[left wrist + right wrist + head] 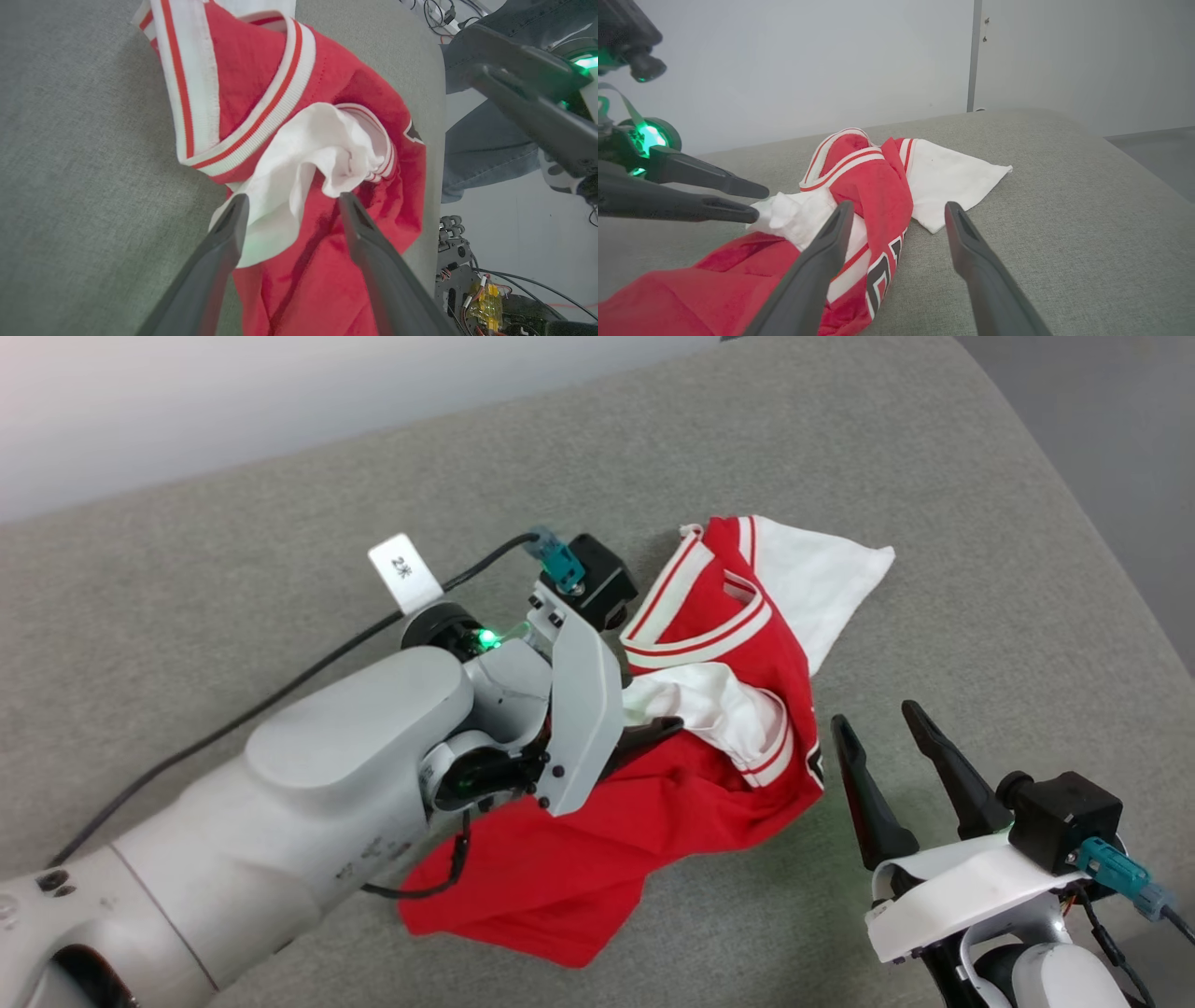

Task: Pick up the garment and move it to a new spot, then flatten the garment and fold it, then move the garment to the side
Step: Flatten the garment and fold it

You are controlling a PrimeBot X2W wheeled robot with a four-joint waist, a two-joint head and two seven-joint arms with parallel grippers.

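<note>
Left forearm (pixel 280 821) is the closest thing in the head view and hogs the lower left. It covers part of the garment (pixel 579 868) and most of the left gripper (pixel 293 200), so just one dark fingertip (pixel 658 728) pokes out there. Its wrist view sorts it out: fingers spread wide, gripping nothing, with the bunched white sleeve (pixel 322 140) lying right between the tips. Garment is a crumpled heap on the grey cushion (pixel 233 569). Its long axis runs from the red hem at near-left up to the striped collar (pixel 695 644) and flat white sleeve (pixel 822 579) at far-right. Print is mostly folded under; only a black-and-white sliver (pixel 880 280) shows, and it's unreadable. Right gripper (pixel 873 717) sits just beside the heap's right edge, wide open and empty.
</note>
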